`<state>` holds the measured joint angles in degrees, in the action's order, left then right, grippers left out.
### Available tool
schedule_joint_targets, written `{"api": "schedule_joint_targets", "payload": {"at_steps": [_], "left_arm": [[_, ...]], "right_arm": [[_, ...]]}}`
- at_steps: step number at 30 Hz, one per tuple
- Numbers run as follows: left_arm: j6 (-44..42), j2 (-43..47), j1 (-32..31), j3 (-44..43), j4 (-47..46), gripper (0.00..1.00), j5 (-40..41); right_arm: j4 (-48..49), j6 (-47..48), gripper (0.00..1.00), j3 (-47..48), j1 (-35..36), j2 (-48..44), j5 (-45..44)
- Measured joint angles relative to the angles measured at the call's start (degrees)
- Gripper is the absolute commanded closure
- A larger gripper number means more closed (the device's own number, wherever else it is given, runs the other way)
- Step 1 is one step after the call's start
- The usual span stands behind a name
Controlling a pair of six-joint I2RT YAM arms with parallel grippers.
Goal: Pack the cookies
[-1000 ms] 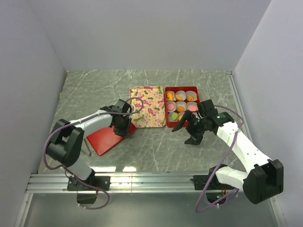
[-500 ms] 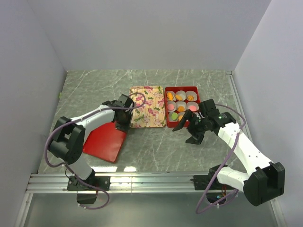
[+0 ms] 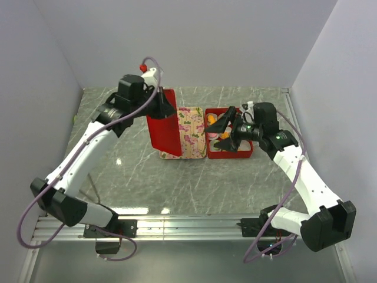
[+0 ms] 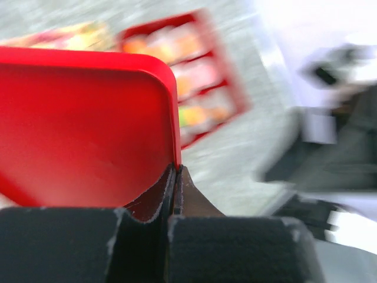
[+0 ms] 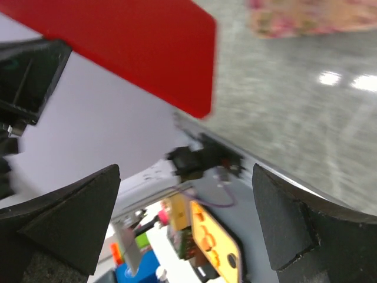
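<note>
Lidding step. My left gripper (image 4: 177,177) clenched on red lid (image 3: 164,127) edge. Next: carry toward 3 o'clock, level over red box (image 3: 235,154), cookies (image 3: 211,119) inside. My right gripper (image 3: 226,131) spread, empty.

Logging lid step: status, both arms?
Left gripper shut on flat red lid, on edge near floral tray. Right gripper open over red box, likely blocking lid. Small round cookies inside.

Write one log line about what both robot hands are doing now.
left hand shut on red lid, lid upright beside floral tray | right hand open over red box | cookies in box, uncovered
</note>
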<state>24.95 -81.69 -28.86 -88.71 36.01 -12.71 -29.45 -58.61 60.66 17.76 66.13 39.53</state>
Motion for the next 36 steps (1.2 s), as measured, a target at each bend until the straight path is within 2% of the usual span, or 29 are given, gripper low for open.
{"api": "schedule_joint_targets", "payload": {"at_steps": [4,8,13,17,21,27,31,36], "left_arm": [[6.0,2.5,2.1,-0.3,-8.1,1.00,-11.1],[16.0,2.2,5.0,0.7,-21.8,1.00,-23.2],[37.5,-2.1,7.7,2.4,-52.2,1.00,-36.3],[58.6,-8.8,7.9,2.1,-79.2,0.99,-40.3],[76.0,-16.0,7.9,-0.1,-97.2,0.99,-39.7],[85.7,-22.6,7.9,-1.3,-104.9,1.00,-35.0],[87.5,-23.4,7.8,-1.6,-106.2,0.99,-32.1],[88.7,-24.4,7.5,-6.0,-107.8,0.99,-27.8]], "right_arm": [[9.5,-3.5,0.00,-0.1,-2.6,0.0,4.3],[17.5,-6.8,0.00,-1.0,-7.6,0.0,6.3],[24.5,-10.0,0.00,-2.8,-13.8,0.7,8.4],[30.5,-12.2,0.00,-3.2,-15.2,3.7,11.2],[47.6,-22.5,0.00,-7.4,-15.2,7.6,15.2],[72.0,-38.7,0.00,-8.4,-14.4,15.3,18.1],[79.3,-43.3,0.00,-7.3,-11.6,18.1,18.8],[89.4,-49.7,0.00,-5.4,-8.3,24.3,18.6]]}}
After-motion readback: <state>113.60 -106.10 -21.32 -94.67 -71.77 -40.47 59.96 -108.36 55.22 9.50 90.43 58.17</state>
